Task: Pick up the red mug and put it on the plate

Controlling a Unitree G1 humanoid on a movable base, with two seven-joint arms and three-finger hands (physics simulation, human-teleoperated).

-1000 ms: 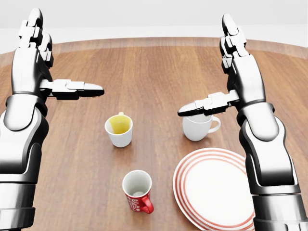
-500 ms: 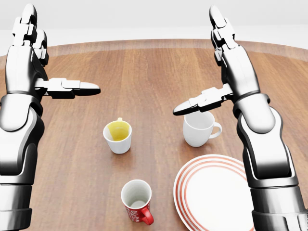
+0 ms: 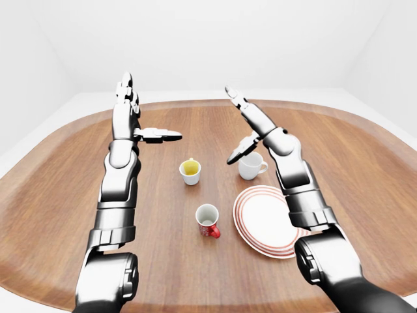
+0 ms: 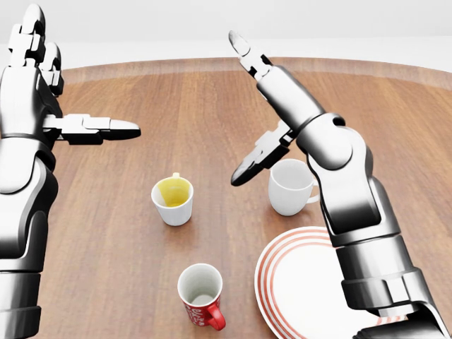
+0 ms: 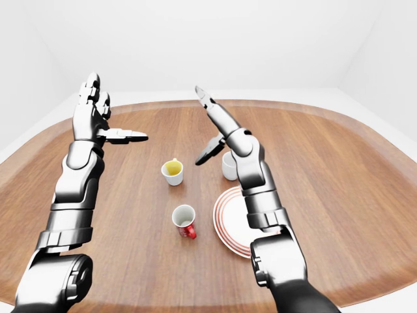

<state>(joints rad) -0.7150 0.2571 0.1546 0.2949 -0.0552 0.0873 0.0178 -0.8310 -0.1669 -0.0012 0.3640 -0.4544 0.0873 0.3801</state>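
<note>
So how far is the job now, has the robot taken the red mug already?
Nothing is done yet. The red mug stands on the table, left of the empty plate. Both hands are open and raised; the right hand leans toward the mugs. Grasping, lifting and placing remain.

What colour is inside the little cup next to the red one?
Yellow inside, white outside: the little cup shows best in the head view.

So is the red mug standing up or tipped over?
Standing up. The red mug sits on the table with its round opening facing up and its handle sticking out the side.
</note>
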